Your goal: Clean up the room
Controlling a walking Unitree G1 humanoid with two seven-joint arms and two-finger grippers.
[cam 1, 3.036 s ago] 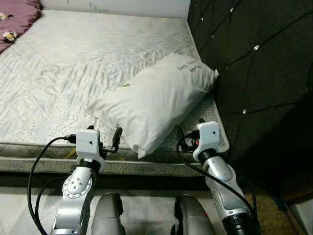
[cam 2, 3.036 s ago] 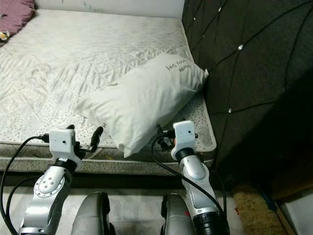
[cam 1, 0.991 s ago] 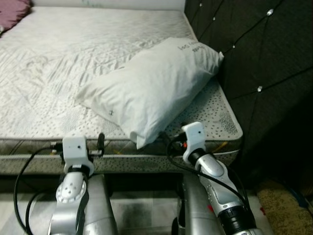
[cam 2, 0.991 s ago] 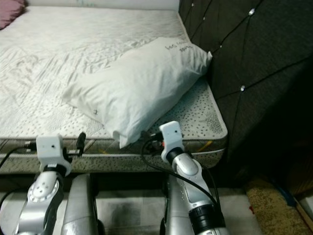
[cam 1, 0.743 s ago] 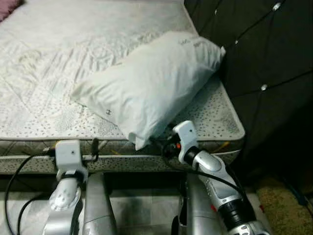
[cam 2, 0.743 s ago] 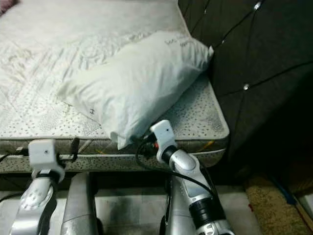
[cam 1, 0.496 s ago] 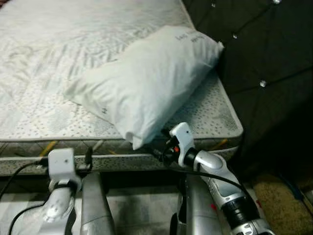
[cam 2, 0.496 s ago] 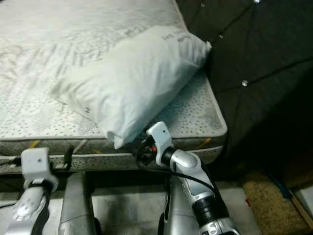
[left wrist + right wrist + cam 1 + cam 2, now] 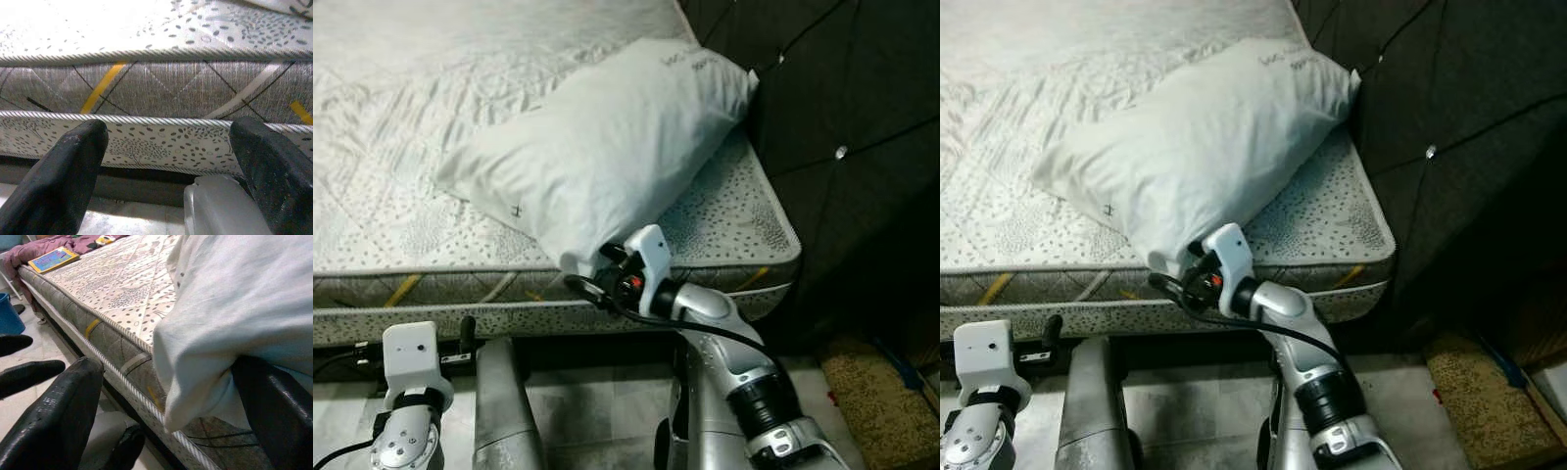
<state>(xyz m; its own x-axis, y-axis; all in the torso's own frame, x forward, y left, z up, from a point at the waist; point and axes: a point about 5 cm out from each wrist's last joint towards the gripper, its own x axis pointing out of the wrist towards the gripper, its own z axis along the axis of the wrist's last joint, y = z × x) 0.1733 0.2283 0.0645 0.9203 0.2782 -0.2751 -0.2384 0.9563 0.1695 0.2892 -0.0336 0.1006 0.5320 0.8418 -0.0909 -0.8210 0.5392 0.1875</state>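
A white pillow (image 9: 607,147) lies slantwise on the patterned mattress (image 9: 411,230), its far end against the dark headboard (image 9: 842,98). My right gripper (image 9: 590,272) is at the pillow's near corner, right at the mattress edge. In the right wrist view its two black fingers (image 9: 63,411) stand wide open with that hanging pillow corner (image 9: 205,372) between them, not pinched. My left gripper (image 9: 462,341) is low, under the mattress edge, and open. It faces the mattress side (image 9: 161,88) with nothing between its fingers (image 9: 63,176).
The tufted headboard walls off the right side. A brownish rug (image 9: 876,387) lies on the floor at the right. My silver legs (image 9: 504,411) stand against the bed frame. Farther along the bed lie a colourful book (image 9: 51,259) and purple bedding (image 9: 29,249); a blue bin (image 9: 10,316) stands on the floor.
The camera has tipped down and closer to the bed. My right gripper has swung left and down to the pillow's near corner. My left gripper has dropped lower, below the mattress edge.
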